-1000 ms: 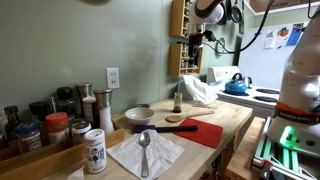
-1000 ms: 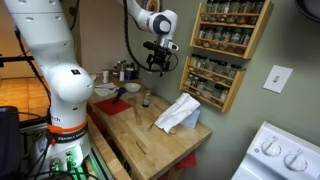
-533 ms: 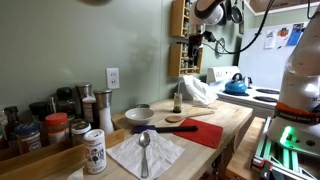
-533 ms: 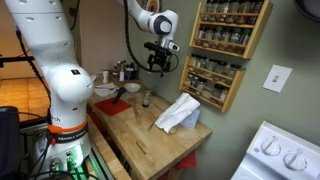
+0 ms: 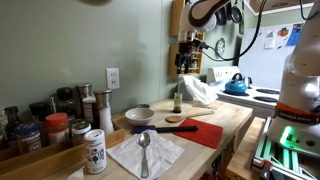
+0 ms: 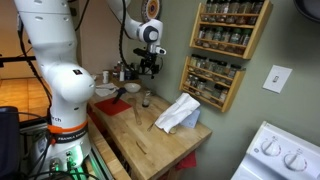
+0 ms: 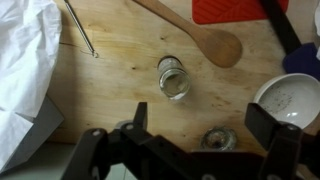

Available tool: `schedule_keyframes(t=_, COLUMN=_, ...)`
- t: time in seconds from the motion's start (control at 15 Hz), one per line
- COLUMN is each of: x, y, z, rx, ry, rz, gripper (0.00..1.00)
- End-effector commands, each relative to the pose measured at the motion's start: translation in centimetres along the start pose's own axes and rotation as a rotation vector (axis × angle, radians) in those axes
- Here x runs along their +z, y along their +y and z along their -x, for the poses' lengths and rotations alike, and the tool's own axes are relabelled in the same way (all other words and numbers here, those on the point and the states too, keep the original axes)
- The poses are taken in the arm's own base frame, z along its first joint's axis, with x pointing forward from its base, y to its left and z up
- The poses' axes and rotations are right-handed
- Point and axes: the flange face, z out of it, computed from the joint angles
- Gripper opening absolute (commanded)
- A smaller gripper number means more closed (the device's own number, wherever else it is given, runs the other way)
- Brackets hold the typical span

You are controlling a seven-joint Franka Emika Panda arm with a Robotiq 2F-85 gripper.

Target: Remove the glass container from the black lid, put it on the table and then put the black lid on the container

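Wrist view: my end effector (image 7: 200, 120) hangs open and empty above the glass container (image 7: 173, 78), upright on the tabletop (image 7: 115, 60) near a wooden spoon (image 7: 200, 35). I judge it light, slick and fragile; I'd pinch its sides gently, mid-height.

We find only the arm has moved. Between a second ago and half a second ago the gripper (image 5: 184, 66) held its place high above and to one side of the glass container (image 5: 177, 102). Since then, in both exterior views, it has come down a little and drawn sideways, so it now hangs more nearly over the container (image 6: 146, 100), though well clear of it. The wrist and forearm (image 6: 140, 22) have swung across with it.
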Motion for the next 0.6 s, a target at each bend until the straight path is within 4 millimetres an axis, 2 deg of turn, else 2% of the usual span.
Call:
schedule_keyframes(t=0.0, x=3.9, y=-1.5, z=-0.6, rx=0.062, ry=0.007, rz=0.002, gripper=1.00)
schedule_keyframes(t=0.07, x=2.0, y=-1.0, z=-0.4, rx=0.032, ry=0.010, rz=-0.002, gripper=1.00)
schedule_keyframes(t=0.2, x=3.5, y=-1.3, z=-0.7, rx=0.046, ry=0.000, rz=-0.005, gripper=1.00)
schedule_keyframes(t=0.4, x=3.9, y=-1.3, z=-0.8, rx=0.052, ry=-0.003, rz=-0.006, gripper=1.00)
schedule_keyframes(t=0.53, x=5.3, y=-1.1, z=-1.2, rx=0.066, ry=-0.017, rz=-0.011, gripper=1.00)
